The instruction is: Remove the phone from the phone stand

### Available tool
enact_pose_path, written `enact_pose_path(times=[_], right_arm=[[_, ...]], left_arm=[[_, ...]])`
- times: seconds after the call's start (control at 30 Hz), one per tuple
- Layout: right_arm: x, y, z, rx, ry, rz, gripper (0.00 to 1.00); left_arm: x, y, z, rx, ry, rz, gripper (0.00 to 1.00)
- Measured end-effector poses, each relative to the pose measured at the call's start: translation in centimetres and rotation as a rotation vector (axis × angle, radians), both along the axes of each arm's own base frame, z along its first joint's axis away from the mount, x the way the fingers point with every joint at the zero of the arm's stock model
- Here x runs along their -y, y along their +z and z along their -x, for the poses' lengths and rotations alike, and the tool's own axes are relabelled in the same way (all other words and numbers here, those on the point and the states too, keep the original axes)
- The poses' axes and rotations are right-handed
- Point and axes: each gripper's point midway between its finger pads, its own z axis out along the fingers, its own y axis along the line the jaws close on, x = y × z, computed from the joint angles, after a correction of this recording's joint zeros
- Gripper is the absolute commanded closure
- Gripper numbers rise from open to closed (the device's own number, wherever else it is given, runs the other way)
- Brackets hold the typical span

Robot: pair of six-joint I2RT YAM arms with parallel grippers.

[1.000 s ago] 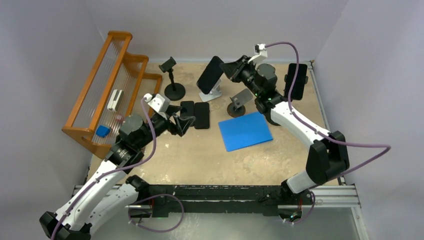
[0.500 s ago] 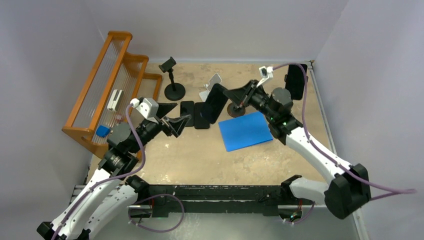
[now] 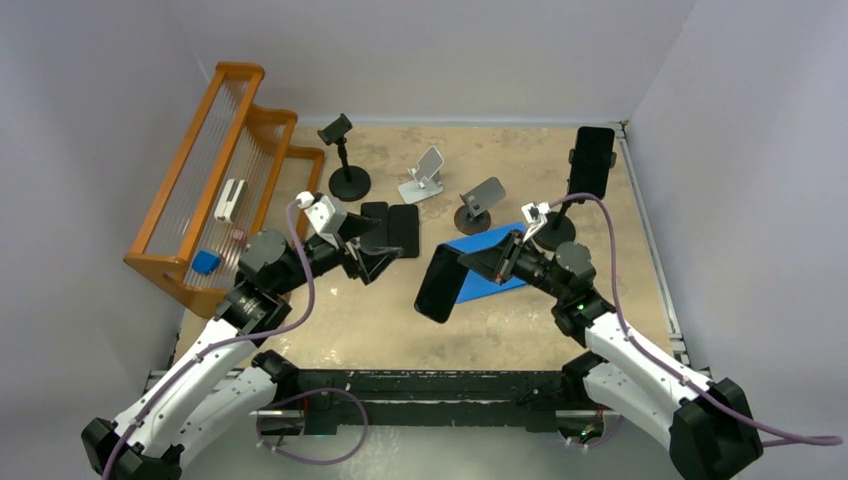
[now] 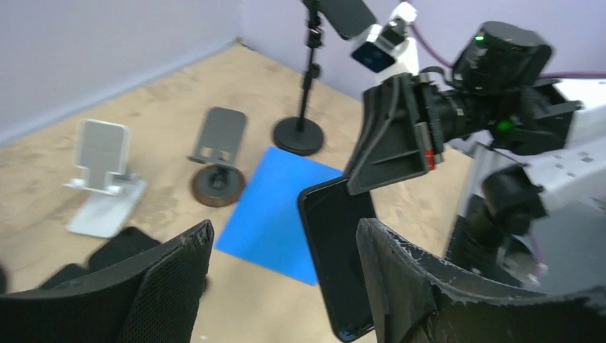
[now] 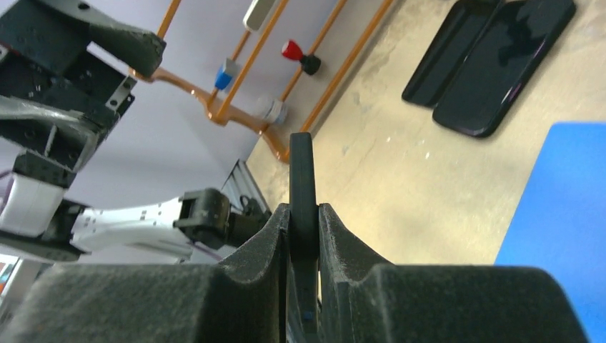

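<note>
We see the left arm (image 3: 205, 345) rising from the near edge of the table (image 3: 400, 325) and reaching toward the centre, with its wrist held about level. The left gripper (image 3: 374, 253) hangs there with its jaws spread wide. The right arm (image 3: 640, 352) has its elbow low beyond the near right corner and its forearm stretched toward the middle. We find the right gripper (image 3: 465, 262) clamped on the edge of a tilted phone (image 3: 440, 283).

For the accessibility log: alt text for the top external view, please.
The right pincer holds a black phone, tilted, at a blue mat's edge. The white stand behind is empty; the left pincer hovers open near two flat phones.
</note>
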Motion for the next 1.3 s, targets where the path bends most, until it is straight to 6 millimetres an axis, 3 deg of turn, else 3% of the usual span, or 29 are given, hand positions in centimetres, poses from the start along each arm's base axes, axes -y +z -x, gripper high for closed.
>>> enact_pose_path(times=[0.23, 0.43, 0.67, 1.0, 1.3], right_arm=[[0.2, -2.2, 3.2, -0.019, 0.086, -0.042, 1.0], [0.0, -0.4, 4.8, 0.065, 0.17, -0.09, 1.0], [-0.2, 1.9, 6.4, 0.166, 0.249, -0.14, 1.0], [0.0, 4.8, 8.6, 0.282, 0.342, -0.215, 1.0], [0.1, 5.6, 9.4, 0.304, 0.367, -0.249, 1.0]], left_arm=[[2.3, -1.4, 4.0, -0.125, -0.254, 0.037, 0.28], [2.3, -3.5, 8.0, -0.27, -0.394, 0.082, 0.26], [2.0, -3.8, 11.1, -0.347, -0.516, 0.096, 0.25], [2.1, -4.5, 12.6, -0.426, -0.613, 0.073, 0.25], [2.9, -5.9, 11.9, -0.499, -0.635, 0.073, 0.29]])
